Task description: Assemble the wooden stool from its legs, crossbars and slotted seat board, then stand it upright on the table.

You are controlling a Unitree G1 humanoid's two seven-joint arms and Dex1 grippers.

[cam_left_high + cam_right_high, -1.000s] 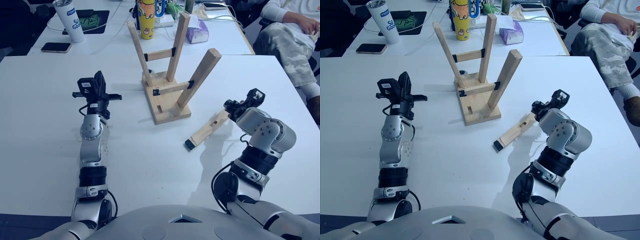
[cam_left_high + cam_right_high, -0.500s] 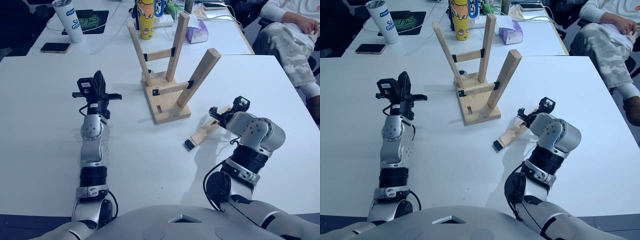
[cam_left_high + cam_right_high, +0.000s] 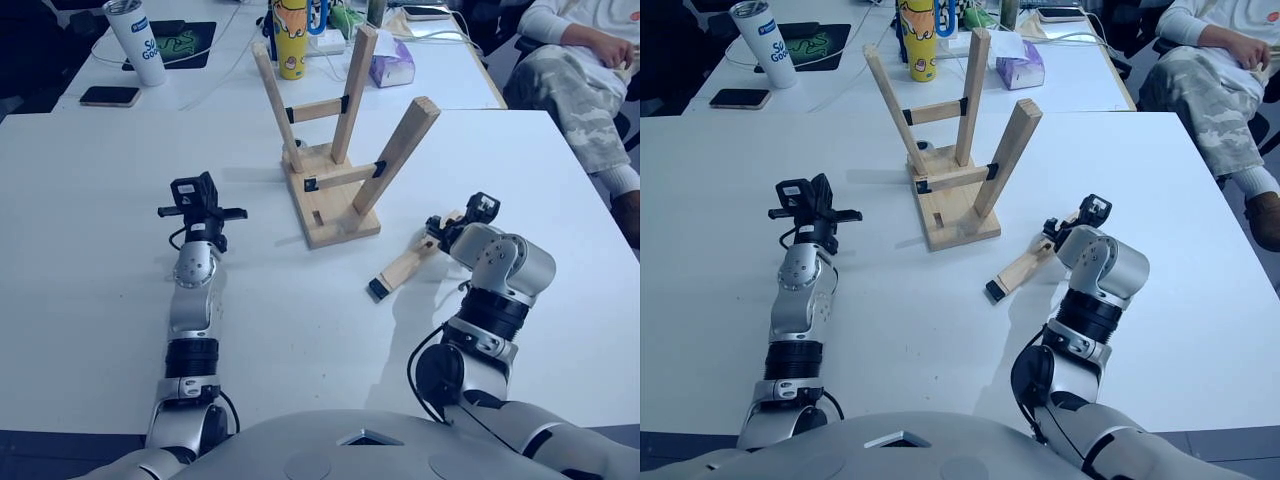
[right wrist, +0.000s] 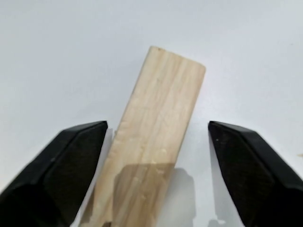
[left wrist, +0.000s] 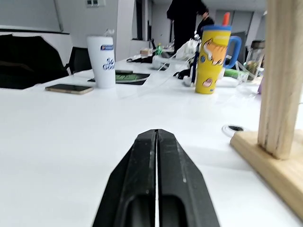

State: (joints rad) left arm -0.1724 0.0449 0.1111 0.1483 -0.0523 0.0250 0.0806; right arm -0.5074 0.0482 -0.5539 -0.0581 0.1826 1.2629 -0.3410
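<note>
Black jaws of the right gripper (image 4: 157, 125) stand wide apart, one on each side of the loose wooden leg (image 4: 158, 109), which lies flat on the white table (image 3: 90, 300) at centre right. The left gripper (image 5: 156, 135), centre left, is pressed together and empty. The upturned stool (image 3: 335, 200), three legs up, stands at upper centre.

The seat board (image 3: 330, 205) lies flat mid-table (image 3: 90, 260), with three legs (image 3: 400, 150) and two crossbars (image 3: 320, 108) rising from it. A loose leg (image 3: 408, 266) lies just right of the board, angled away rightward. The right gripper (image 4: 157, 126) straddles its far end, one finger on either side. The left gripper (image 5: 156, 142) sits left of the board, well apart. Behind, on another table, stand a tumbler (image 3: 138, 40), phone (image 3: 110, 95), handled cup (image 3: 293, 40) and tissue pack (image 3: 393, 68)
</note>
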